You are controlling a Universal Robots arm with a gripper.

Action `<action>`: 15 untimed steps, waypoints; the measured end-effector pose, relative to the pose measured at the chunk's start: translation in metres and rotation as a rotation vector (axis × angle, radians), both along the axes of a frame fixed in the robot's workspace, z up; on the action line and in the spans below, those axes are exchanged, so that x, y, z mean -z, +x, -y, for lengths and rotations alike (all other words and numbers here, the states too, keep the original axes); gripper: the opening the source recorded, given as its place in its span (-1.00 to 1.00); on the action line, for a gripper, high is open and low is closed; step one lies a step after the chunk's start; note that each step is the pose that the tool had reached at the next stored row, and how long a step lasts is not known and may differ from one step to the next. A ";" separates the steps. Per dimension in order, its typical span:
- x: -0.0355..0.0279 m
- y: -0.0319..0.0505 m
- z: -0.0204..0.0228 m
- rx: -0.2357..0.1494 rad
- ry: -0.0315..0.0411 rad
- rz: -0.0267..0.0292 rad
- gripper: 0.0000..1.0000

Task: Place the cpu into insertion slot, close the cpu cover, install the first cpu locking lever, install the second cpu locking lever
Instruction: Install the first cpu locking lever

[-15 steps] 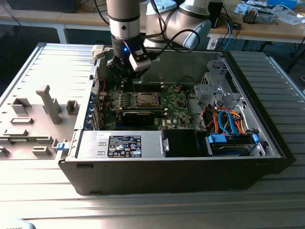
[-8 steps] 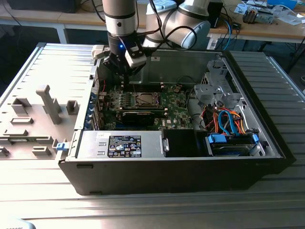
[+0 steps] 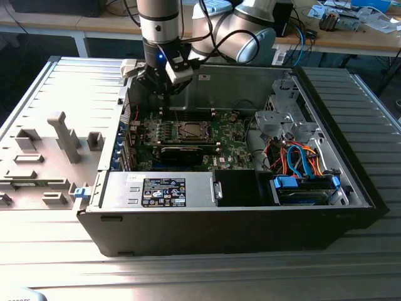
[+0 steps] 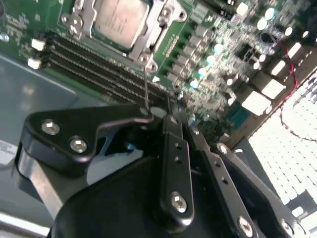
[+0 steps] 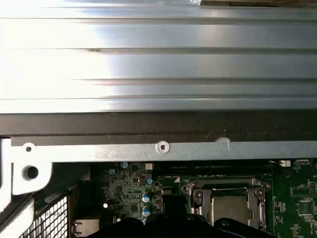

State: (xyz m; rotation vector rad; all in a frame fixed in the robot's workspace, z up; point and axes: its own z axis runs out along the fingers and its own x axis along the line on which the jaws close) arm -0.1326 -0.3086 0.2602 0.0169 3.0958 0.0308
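Above the far edge of the green motherboard [image 3: 188,135], inside the open computer case [image 3: 326,207], we see the gripper [image 3: 164,88] hanging clear of the board — its fingers [image 4: 173,163] drawn together with nothing between them. We find the cpu [image 4: 121,20] already seated in the insertion slot [image 5: 198,192], and the cpu cover [image 4: 151,37] lies flat around it, framing its silvery top.

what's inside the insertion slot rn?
The cpu sits in the insertion slot, with the cpu cover framing its metal top. The contacts beneath are hidden by the chip.
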 end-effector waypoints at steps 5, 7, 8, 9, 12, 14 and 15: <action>0.0000 0.0119 0.0000 0.000 0.0000 -0.0049 -0.79; 0.0000 0.0167 0.0000 0.000 0.0000 -0.0075 -0.79; -0.0001 0.0186 0.0000 0.000 -0.0001 -0.0088 -0.79; 0.0000 0.0210 0.0000 0.000 0.0000 -0.0105 -0.79; 0.0001 0.0240 -0.0001 0.000 0.0000 -0.0133 -0.79; 0.0001 0.0241 -0.0001 -0.001 -0.0001 -0.0137 -0.79; 0.0001 0.0242 -0.0001 -0.010 -0.0001 -0.0137 -0.79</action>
